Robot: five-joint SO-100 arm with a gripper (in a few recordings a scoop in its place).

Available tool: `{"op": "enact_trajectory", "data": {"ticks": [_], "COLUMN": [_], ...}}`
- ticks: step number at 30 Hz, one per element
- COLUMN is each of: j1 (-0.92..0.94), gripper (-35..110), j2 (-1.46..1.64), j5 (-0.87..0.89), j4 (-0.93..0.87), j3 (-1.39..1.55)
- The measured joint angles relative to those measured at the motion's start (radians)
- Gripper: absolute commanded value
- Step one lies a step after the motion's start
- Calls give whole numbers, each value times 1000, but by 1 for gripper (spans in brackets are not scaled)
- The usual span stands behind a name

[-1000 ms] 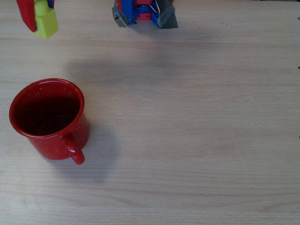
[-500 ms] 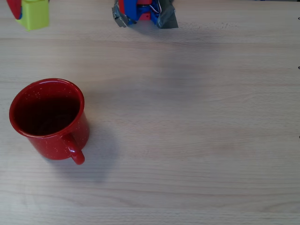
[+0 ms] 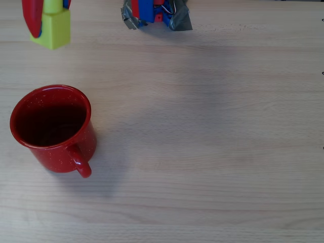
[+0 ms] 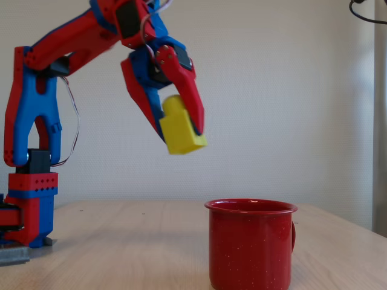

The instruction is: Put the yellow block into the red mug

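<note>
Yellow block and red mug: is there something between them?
Nothing: in the fixed view only air separates the yellow block, held in the tool, from the red mug.

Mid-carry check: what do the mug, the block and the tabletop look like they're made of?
Red mug: likely enamelled metal, glossy, with white speckles and a thin rolled rim. Yellow block: apparently moulded plastic, smooth, uniform colour, held in the gripper. Table: pale wood or wood-look laminate, matte, with visible grain lines.

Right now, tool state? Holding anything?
Tool: closed on the yellow block, held in the air, up and to the left of the red mug in the fixed view.
</note>
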State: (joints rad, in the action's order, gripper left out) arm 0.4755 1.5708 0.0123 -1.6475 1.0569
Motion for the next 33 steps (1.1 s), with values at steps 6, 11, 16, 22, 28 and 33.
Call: {"op": "enact_trajectory", "data": {"ticks": [6, 11, 16, 22, 28, 33], "j1": [-15, -49, -77, -78, -81, -80], "gripper": [0, 0, 0, 0, 0, 0], "j2": [-144, -282, -391, -477, -528, -555], "j5": [0, 0, 0, 0, 0, 0], "j4": [2, 3, 3, 3, 3, 17], "j3": [-141, -262, -391, -436, -457, -460]}}
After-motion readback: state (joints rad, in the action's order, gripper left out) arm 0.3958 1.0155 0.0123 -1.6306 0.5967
